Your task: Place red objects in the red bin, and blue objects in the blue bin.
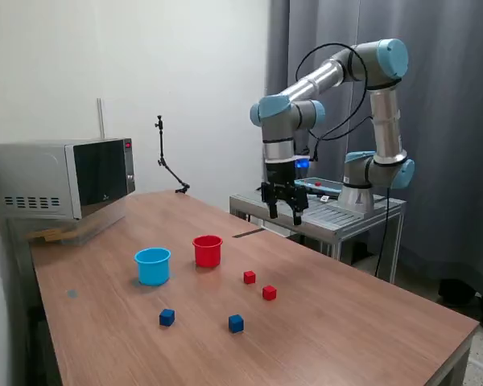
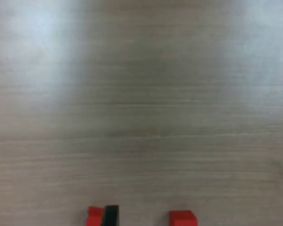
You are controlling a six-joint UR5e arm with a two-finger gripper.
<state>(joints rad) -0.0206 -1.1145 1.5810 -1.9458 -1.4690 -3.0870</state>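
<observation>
On the wooden table (image 1: 354, 322) stand the light blue bin (image 1: 152, 266) and, toward the exterior view's right of it, the red bin (image 1: 207, 251). Two small red cubes (image 1: 249, 277) (image 1: 270, 293) lie in front of the red bin toward the exterior view's right. Two dark blue cubes (image 1: 167, 318) (image 1: 236, 323) lie nearer the front edge. My gripper (image 1: 284, 212) hangs open and empty above the table's far edge, well above and behind the cubes. In the wrist view both red cubes (image 2: 95, 217) (image 2: 182, 219) peek in at the frame edge, over blurred wood.
A microwave (image 1: 64, 177) sits at the table's far corner on the exterior view's left. A metal cart (image 1: 330, 215) carrying the arm's base stands behind the table. A thin black stand (image 1: 167, 165) rises at the back edge.
</observation>
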